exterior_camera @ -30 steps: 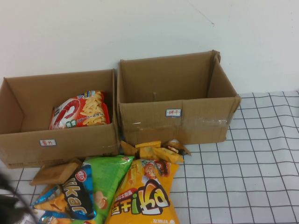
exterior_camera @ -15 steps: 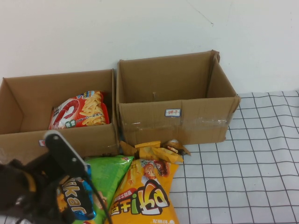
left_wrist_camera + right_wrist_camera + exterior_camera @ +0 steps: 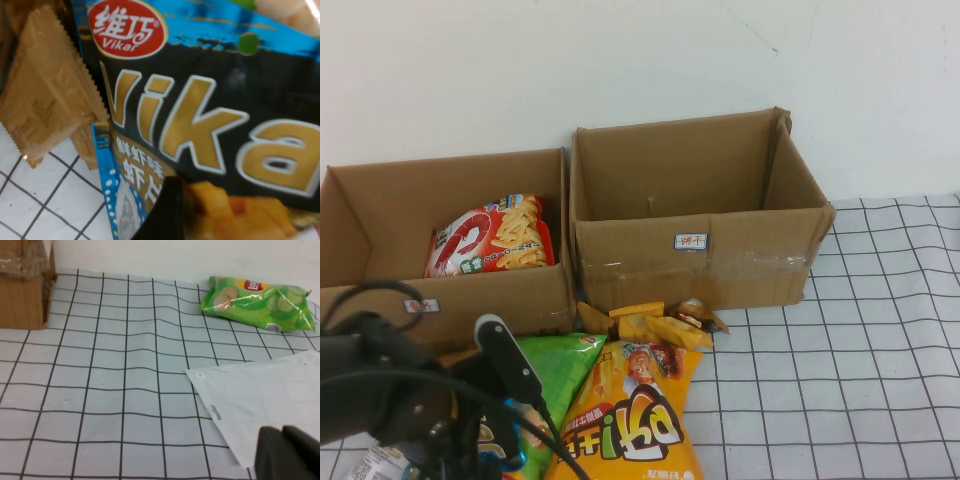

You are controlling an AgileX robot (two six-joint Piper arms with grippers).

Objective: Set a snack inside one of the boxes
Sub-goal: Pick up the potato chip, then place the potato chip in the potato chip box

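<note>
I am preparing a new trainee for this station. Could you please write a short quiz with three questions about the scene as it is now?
1. True or false: the left brown cardboard box already holds a red snack bag.
2. Above which snack is the left pincer? A) yellow bag B) black and blue Vikar bag C) green Lay's bag
3. Fill in: the right pincer is above a ____ sheet.

Key: 1 true; 2 B; 3 white.

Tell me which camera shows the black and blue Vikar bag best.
Left wrist view: the Vikar bag fills it, logo legible, with the left gripper right over it. In the high view the left arm covers nearly all of the bag. The right wrist view, right gripper parked, misses it.
</note>
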